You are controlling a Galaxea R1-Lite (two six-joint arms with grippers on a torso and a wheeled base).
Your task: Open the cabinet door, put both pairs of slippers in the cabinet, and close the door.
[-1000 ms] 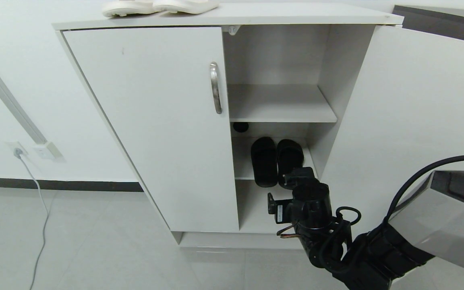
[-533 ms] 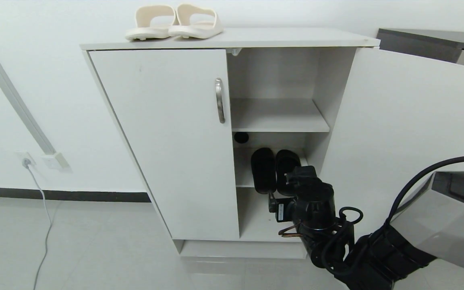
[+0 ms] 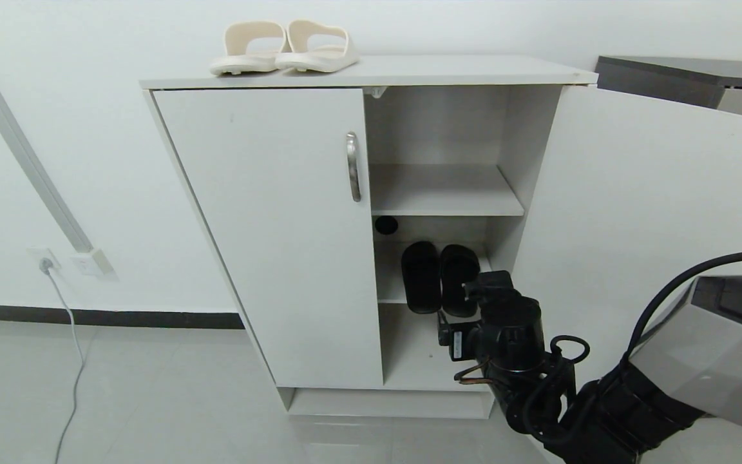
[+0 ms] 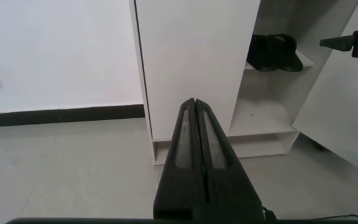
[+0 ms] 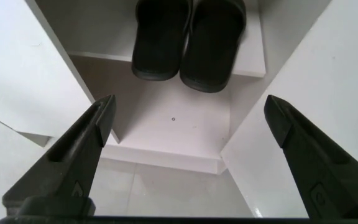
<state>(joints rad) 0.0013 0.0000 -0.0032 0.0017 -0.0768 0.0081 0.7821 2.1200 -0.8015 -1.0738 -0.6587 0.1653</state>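
Hanging with its fingers spread wide and nothing between them, the right tool (image 5: 188, 102) sits just in front of the open half of the cabinet (image 3: 371, 72), a little below the middle shelf (image 3: 389, 277). The black slippers (image 3: 440, 277) lie side by side on that shelf, their near ends poking slightly past its front edge. The empty, open grip so near the pair suggests this half of the job is done, with the shoes set down far enough in for the door to clear them.

The right door (image 3: 635, 212) stands swung wide towards the robot's right, giving the arm a free path to the shelves. The left door (image 3: 268, 232) is closed, its metal handle (image 3: 353, 166) untouched.

The cream slippers (image 3: 284, 48) rest together on the cabinet top, above the closed door and well apart from either tool; they look like the next pick, and the upper shelf (image 3: 442, 190) seems the likely place for them.

The left tool (image 4: 194, 109), fingers pressed together and holding nothing, hangs low over the floor (image 4: 73, 168), back from the cabinet and facing its closed side, apparently parked out of the working arm's way. The door closing is yet to come.
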